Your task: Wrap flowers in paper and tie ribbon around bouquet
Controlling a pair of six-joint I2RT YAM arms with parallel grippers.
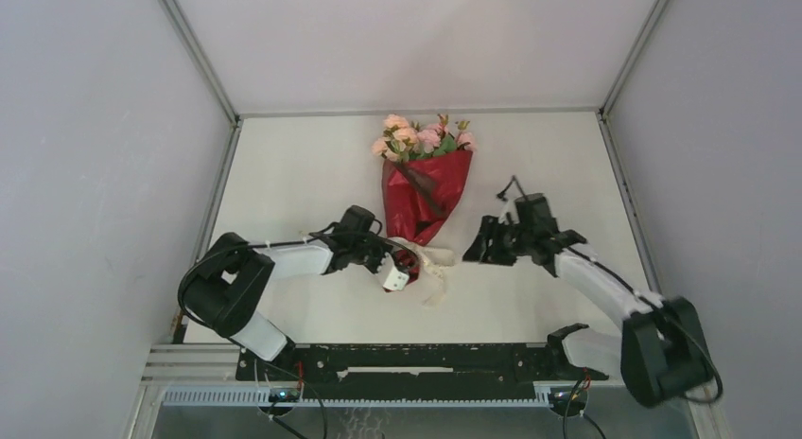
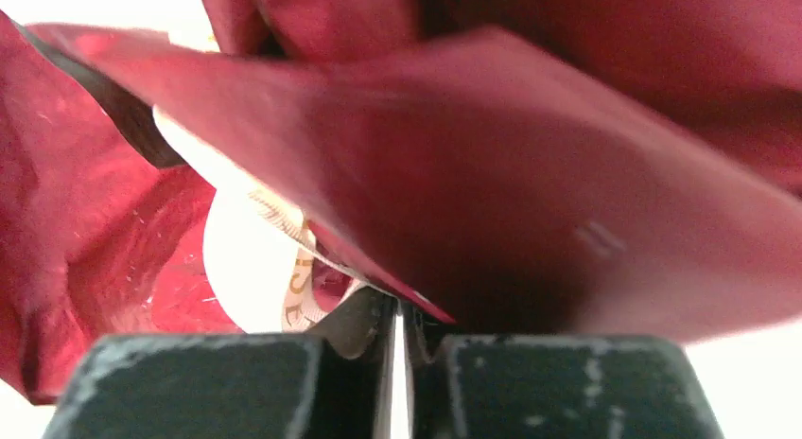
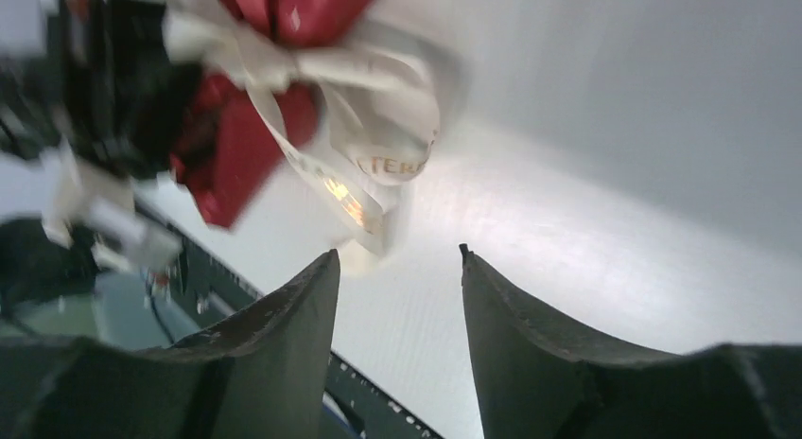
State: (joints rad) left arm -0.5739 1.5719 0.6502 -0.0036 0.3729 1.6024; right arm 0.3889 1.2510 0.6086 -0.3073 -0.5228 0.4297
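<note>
The bouquet lies flat on the table, with pink flowers (image 1: 421,136) at the far end and the red paper (image 1: 426,193) cone tapering toward me. A cream ribbon (image 1: 435,264) is looped around the cone's narrow end. My left gripper (image 1: 405,261) sits at that end. In the left wrist view its jaws (image 2: 399,302) are shut to a thin slit, with the paper (image 2: 520,174) edge and the ribbon (image 2: 298,278) right at their tips. My right gripper (image 1: 478,245) hovers just right of the ribbon, open. Nothing sits between its fingertips (image 3: 397,253); the ribbon loops (image 3: 378,165) hang beyond them.
Grey walls (image 1: 104,174) close in the white table on the left, right and back. The black base rail (image 1: 407,359) runs along the near edge.
</note>
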